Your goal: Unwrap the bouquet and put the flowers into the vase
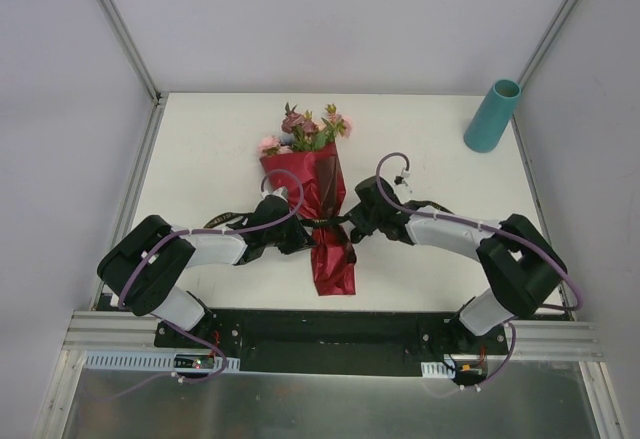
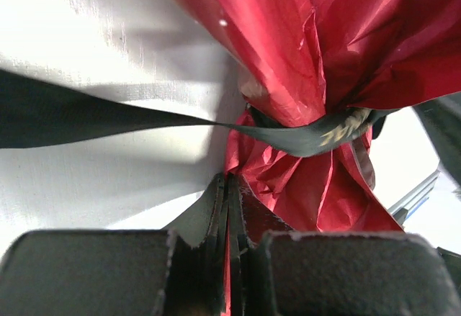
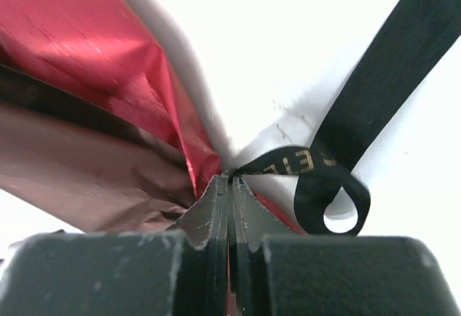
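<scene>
**Item:** bouquet (image 1: 318, 194) of pink and mauve artificial flowers (image 1: 306, 129) with green leaves, in a glossy, crinkled dark red paper wrap (image 1: 326, 187). It lies flat at mid-table, blooms toward the far edge, with the flared tail of the wrap toward the arms.

**Tie:** flat black ribbon (image 2: 324, 134) with gold lettering, cinched round the waist of the wrap. Its tails run out to either side over the table, and one forms a small loop on the right.

**Left tool (image 2: 229, 179):** fingers pressed together, tips against the crumpled paper just below the ribbon. A thin red line shows in the seam; whether paper is nipped there cannot be told.

**Right tool (image 3: 229, 178):** fingers pressed together, tips where the ribbon meets the wrap's edge. They hold the ribbon.

**Vessel:** plain teal cylindrical vase (image 1: 491, 117), open mouth, at the far right corner, well apart from the bouquet.

**Surface:** matte white table (image 1: 200, 149).

**Surround:** pale grey walls (image 1: 350, 19) and aluminium corner posts (image 1: 120, 29).
</scene>
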{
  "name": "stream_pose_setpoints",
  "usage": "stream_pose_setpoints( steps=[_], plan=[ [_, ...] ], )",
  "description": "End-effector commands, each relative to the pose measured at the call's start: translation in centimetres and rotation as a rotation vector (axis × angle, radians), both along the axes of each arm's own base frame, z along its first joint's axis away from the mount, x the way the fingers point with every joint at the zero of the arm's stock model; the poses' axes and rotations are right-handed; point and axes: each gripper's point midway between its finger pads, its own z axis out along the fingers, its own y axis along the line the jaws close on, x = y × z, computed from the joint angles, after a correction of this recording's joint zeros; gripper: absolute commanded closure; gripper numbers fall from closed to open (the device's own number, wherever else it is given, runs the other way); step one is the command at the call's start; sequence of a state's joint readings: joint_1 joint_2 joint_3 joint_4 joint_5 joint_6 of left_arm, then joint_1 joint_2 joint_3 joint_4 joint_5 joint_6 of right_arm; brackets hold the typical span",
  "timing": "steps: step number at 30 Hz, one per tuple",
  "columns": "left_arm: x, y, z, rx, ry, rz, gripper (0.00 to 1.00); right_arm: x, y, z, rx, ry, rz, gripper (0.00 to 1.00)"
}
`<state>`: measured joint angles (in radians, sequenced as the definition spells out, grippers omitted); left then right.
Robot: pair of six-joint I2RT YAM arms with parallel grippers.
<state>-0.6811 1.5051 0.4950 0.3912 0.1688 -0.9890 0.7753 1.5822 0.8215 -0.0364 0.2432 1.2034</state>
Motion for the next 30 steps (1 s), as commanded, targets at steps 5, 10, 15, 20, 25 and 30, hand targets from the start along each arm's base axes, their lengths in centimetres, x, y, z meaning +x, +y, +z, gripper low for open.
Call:
stream_pose_setpoints(
  steps=[5, 10, 15, 20, 25, 30],
  plan=[
    [-0.9, 2.4, -1.6, 0.123, 0.028, 0.04, 1.0, 3.0, -3.1, 4.9, 0.084, -0.156, -0.063, 1.0],
    [-1.0, 2.6, -1.5, 0.132, 0.024, 0.036, 1.0, 3.6, -3.7, 5.4, 0.12, -0.17, -0.055, 1.0],
    [-1.1, 2.7, -1.5, 0.132, 0.026, 0.038, 1.0, 4.8, -4.1, 7.0, 0.151, -0.22, -0.031, 1.0],
    [-1.1, 2.8, -1.4, 0.132, 0.02, 0.044, 1.0, 6.6, -4.5, 7.8, 0.134, -0.257, -0.001, 1.0],
    [-1.0, 3.0, -1.5, 0.14, 0.02, 0.052, 1.0, 9.3, -6.2, 9.1, 0.11, -0.298, -0.029, 1.0],
    [-0.9, 3.4, -1.2, 0.158, 0.009, 0.064, 1.0, 11.6, -9.1, 11.7, 0.045, -0.347, -0.071, 1.0]
  ],
)
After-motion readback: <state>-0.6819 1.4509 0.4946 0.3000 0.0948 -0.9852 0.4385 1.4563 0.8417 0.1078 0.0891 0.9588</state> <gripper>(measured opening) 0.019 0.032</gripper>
